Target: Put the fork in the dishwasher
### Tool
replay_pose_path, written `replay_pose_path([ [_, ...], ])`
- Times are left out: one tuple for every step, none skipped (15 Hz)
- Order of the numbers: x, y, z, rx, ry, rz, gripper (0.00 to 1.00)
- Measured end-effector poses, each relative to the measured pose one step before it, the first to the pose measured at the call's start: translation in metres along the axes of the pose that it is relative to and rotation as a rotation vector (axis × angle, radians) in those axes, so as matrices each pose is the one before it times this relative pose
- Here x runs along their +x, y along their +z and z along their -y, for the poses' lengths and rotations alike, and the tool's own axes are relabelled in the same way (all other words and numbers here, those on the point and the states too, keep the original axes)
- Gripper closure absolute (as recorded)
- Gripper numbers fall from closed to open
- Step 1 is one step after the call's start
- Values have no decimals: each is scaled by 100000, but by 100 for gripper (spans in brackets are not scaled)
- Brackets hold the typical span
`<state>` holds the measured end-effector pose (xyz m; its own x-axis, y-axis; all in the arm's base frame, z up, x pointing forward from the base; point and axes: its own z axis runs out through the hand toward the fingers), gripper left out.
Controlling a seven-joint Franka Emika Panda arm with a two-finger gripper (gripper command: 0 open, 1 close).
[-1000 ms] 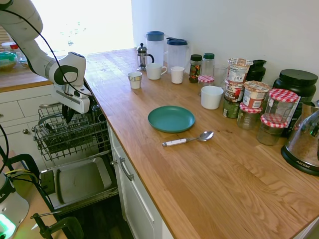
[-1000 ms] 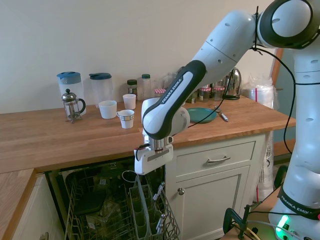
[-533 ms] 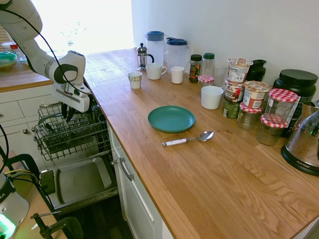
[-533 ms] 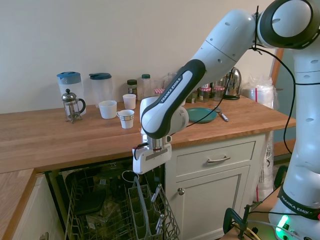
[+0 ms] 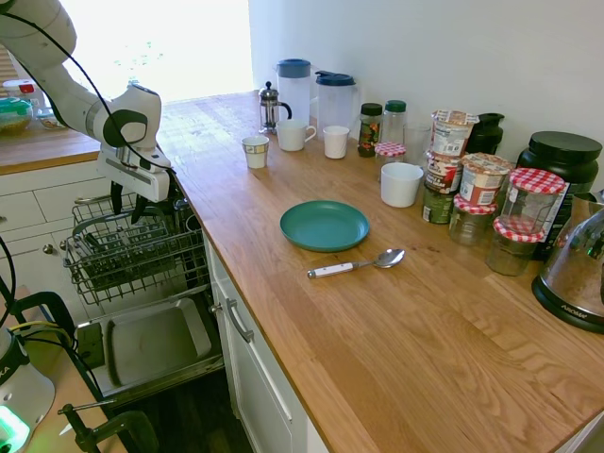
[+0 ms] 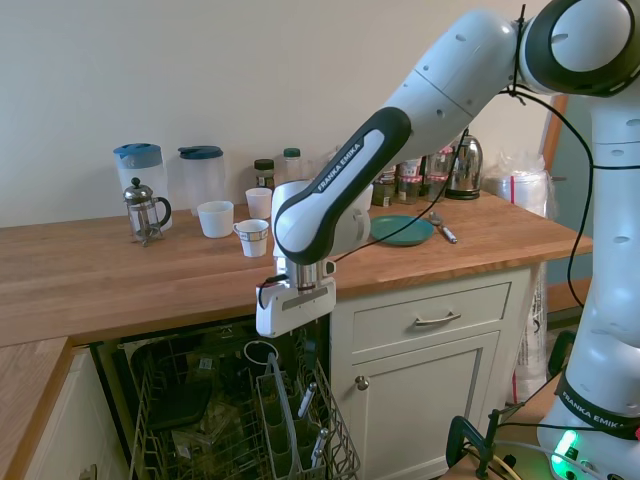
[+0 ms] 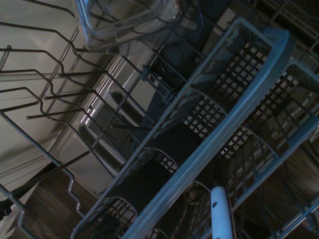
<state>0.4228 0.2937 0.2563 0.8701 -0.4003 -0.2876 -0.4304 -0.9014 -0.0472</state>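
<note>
Claw (image 5: 126, 202) spread apart, gripping nothing, clear above dishwasher (image 5: 142, 274) rack edge. Fork (image 6: 307, 397) upright in cutlery basket (image 6: 290, 425). Spoon (image 5: 355, 265) beside green plate (image 5: 324, 226) on countertop (image 5: 396, 330).

The gripper (image 6: 297, 350) is showing clearly above the dishwasher (image 6: 215, 420) rack in the first exterior view, so the fingers can be made out, spread open. The rack bottom is being cropped by the second exterior view's edge. The cutlery basket (image 7: 209, 124) is being cut off in the wrist view.
</note>
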Motion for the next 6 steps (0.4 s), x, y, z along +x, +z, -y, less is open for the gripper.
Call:
replay_pose_path([
  [-287, -943, 50, 487, 34, -714, 0],
  [-376, -1144, 32, 485, 94, -761, 0],
  [-378, -1092, 14, 517, 251, -809, 0],
  [-412, -1070, -39, 476, 197, -833, 0],
  [-458, -1008, -149, 340, 230, -826, 0],
  [-482, -929, -266, 406, 112, -1039, 0],
])
